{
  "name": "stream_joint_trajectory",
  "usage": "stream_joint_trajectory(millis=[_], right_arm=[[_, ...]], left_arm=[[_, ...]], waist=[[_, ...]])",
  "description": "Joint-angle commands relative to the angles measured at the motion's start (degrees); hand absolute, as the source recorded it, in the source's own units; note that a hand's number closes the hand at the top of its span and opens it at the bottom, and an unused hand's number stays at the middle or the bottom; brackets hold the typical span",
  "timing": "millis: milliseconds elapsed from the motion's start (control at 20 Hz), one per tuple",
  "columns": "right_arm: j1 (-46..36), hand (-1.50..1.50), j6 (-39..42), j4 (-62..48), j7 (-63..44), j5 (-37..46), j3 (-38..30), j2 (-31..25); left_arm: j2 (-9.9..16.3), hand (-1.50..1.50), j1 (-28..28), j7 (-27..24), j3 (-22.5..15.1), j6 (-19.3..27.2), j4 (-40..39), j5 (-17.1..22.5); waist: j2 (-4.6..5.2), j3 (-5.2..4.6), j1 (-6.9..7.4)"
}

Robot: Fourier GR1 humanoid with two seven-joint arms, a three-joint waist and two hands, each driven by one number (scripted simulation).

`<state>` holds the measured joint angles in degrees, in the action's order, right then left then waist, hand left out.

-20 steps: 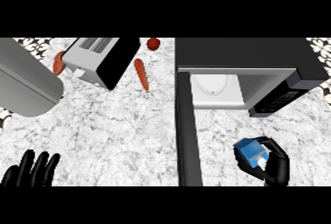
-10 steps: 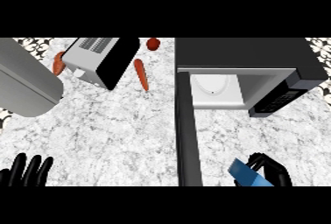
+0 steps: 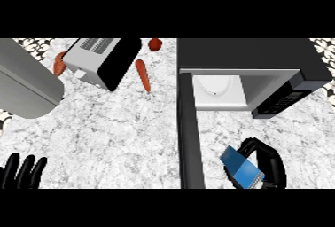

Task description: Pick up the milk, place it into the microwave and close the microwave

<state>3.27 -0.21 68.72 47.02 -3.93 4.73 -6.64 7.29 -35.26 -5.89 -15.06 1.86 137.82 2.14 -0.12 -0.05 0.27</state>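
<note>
The milk is a blue carton [image 3: 241, 167] at the lower right, tilted, with my right hand [image 3: 267, 162] curled round it from the right. It sits just right of the open microwave door [image 3: 188, 133], which juts toward me edge-on. The black microwave [image 3: 262, 62] stands at the upper right, its white cavity [image 3: 219, 91] open with a round plate inside. My left hand [image 3: 21, 172] rests at the lower left edge, fingers straight and pointing up.
A toaster [image 3: 101, 60] lies at the upper left with an orange carrot [image 3: 142, 75] beside it and a red item [image 3: 155, 44] behind. A large grey rounded object [image 3: 23, 82] fills the far left. White marble counter [image 3: 111, 133] lies between.
My right hand with the milk carton dropped toward the lower edge of the view, then came slightly back up and left. The carton now shows more fully. The left hand drifted slightly left.
</note>
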Motion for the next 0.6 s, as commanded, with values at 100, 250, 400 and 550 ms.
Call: stream_joint_trajectory(millis=[100, 250, 400, 550], right_arm=[[-3.2, 1.50, -8.8, 4.6, -9.2, 6.4, 2.6, 2.2], [-13.2, 1.50, -12.8, 0.3, -16.3, 8.3, 0.7, 3.0], [-22.9, 1.50, -15.2, -10.1, -17.4, 8.6, -4.2, 1.8], [-26.5, 1.50, -16.2, -14.9, -18.8, 10.8, -5.0, 0.1]], left_arm=[[0.4, -1.50, 0.3, -0.7, 3.0, -0.9, -1.0, 1.2], [0.5, -1.50, 1.7, -1.6, 4.5, -1.9, -4.0, 2.7], [-0.3, -1.50, -1.3, -2.3, 0.1, -1.7, -2.3, -0.3], [-0.3, -1.50, -2.5, -1.4, -1.0, -1.5, 0.3, -1.7]], waist=[[0.00, 0.00, 0.04], [0.09, 0.00, 0.37], [0.22, 0.06, 1.08], [0.19, 0.08, 1.02]])
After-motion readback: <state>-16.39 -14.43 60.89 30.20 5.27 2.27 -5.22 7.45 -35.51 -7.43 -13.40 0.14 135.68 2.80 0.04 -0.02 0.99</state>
